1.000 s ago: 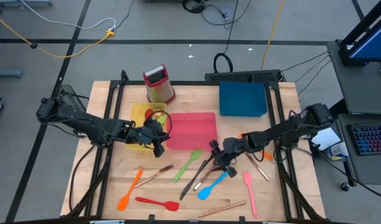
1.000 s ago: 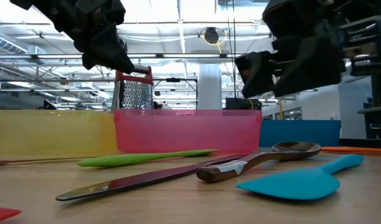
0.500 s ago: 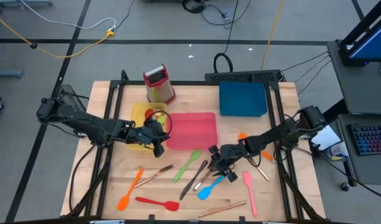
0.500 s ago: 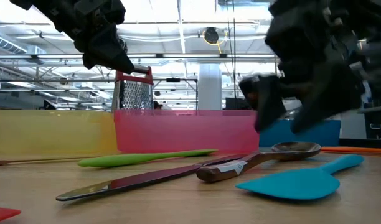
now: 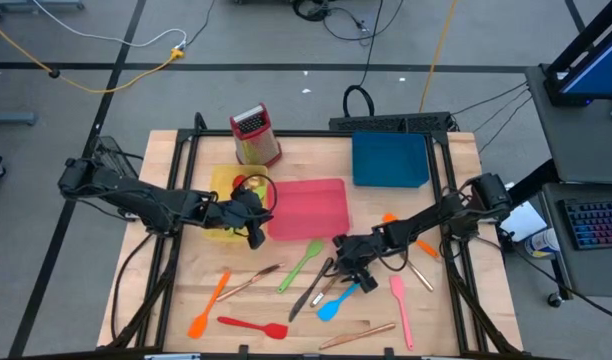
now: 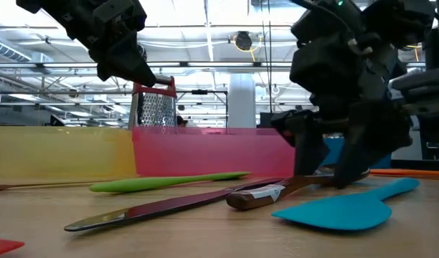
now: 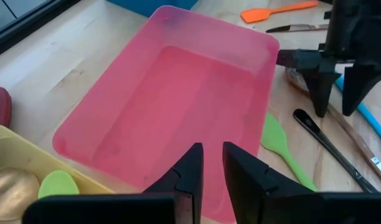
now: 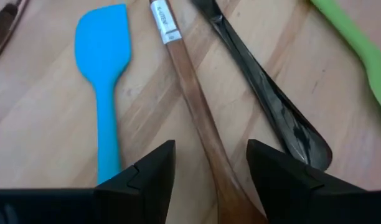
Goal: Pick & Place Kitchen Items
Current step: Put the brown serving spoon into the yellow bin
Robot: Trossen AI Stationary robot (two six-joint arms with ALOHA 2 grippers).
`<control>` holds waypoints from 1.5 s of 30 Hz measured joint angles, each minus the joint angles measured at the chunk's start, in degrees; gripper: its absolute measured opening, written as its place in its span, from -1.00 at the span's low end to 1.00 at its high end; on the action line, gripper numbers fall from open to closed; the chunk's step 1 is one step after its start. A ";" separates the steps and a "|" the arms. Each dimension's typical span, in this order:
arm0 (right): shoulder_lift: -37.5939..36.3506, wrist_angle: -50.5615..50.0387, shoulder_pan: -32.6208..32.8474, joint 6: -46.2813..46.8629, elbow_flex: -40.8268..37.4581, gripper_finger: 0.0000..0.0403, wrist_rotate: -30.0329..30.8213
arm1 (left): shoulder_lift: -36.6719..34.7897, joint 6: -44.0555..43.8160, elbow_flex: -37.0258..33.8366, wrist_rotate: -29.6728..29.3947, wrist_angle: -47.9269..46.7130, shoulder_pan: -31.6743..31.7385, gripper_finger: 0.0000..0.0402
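Note:
Several long-handled kitchen items lie flat on the wooden table. Among them are a wooden spoon, a blue spatula, a dark metal utensil and a green spatula. My right gripper is open and low over the table. Its fingers stand on either side of the wooden spoon, near the bowl end, and I see no touch. My left gripper hangs above the edge of the yellow tray beside the pink tray. A narrow gap shows between its fingers, with nothing in it.
A green spoon and a copper spoon lie in the yellow tray. A metal grater stands at the far left and a blue tray at the far right. Orange, red and pink spatulas lie near the front edge.
My right gripper has come down toward the table onto the wooden spoon's bowl end, shifting slightly toward the left and near edges and rolling a little. Its fingers stay open. The utensils lie as before.

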 joint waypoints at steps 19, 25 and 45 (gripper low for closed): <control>0.15 -0.07 -1.22 -6.40 -0.07 -0.87 -0.21 | -0.01 -0.07 0.00 0.22 -0.21 -0.01 -0.67; -1.60 -0.66 -1.27 -5.06 -0.22 -0.79 -1.82 | -0.02 -0.07 0.00 0.22 -0.22 -0.01 -0.67; -9.50 -1.48 -1.27 -7.71 -0.17 -0.84 6.25 | -0.02 5.52 0.00 0.44 9.88 -0.02 -0.67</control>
